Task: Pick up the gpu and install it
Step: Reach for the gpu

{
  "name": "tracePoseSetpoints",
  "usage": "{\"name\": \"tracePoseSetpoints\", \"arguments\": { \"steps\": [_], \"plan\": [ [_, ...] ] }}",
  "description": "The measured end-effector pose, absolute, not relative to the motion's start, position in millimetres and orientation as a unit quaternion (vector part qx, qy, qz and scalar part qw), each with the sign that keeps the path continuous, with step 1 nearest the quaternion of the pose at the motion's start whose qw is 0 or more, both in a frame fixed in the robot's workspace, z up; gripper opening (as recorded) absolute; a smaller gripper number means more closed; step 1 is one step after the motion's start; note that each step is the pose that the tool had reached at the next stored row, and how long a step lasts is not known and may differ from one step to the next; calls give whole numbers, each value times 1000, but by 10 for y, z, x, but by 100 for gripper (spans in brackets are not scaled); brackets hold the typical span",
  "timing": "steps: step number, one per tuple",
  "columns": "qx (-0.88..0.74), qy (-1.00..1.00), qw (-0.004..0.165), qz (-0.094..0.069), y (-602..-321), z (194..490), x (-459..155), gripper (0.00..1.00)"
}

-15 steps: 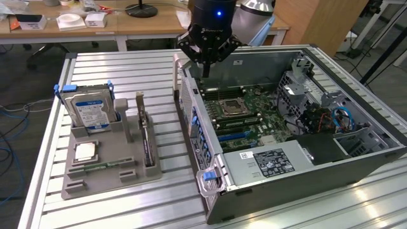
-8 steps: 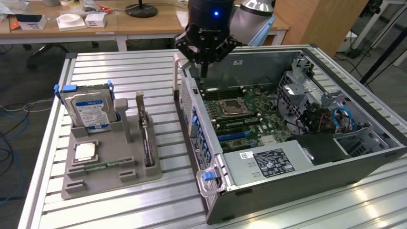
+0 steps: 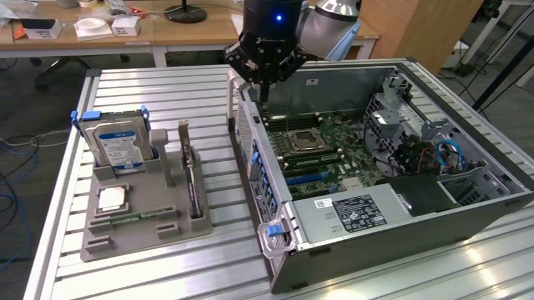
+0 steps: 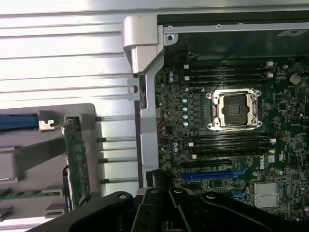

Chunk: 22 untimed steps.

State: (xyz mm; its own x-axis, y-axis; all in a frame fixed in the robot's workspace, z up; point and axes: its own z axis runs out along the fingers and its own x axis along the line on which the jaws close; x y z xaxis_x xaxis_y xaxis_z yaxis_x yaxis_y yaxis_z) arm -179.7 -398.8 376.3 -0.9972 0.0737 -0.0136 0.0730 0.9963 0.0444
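The gpu point(image 3: 194, 185) stands on its edge in the slot on the side of a grey holder tray point(image 3: 134, 240) nearest the case, on the exterior view's left. In the wrist view the gpu point(image 4: 77, 162) shows its green circuit-board side. My gripper point(image 3: 264, 97) hangs shut and empty over the near wall of the open computer case point(image 3: 367, 244), well away from the card. Its dark fingers point(image 4: 179, 195) meet in the wrist view, above the motherboard's edge. A blue expansion slot point(image 4: 208, 175) lies free on the motherboard point(image 3: 334, 156).
The tray also holds an upright silver hard drive point(image 3: 119, 145), a processor chip point(image 3: 112, 199) and a small green memory stick point(image 3: 134, 219). The motherboard carries an open processor socket point(image 4: 235, 109). The slatted metal table point(image 3: 167, 87) ends at a desk behind.
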Motion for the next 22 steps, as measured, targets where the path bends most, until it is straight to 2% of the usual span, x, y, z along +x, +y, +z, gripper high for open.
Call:
{"name": "tracePoseSetpoints", "arguments": {
  "steps": [22],
  "plan": [
    [36,999,8,22,-3988,3759,-2029,11]
  ]
}}
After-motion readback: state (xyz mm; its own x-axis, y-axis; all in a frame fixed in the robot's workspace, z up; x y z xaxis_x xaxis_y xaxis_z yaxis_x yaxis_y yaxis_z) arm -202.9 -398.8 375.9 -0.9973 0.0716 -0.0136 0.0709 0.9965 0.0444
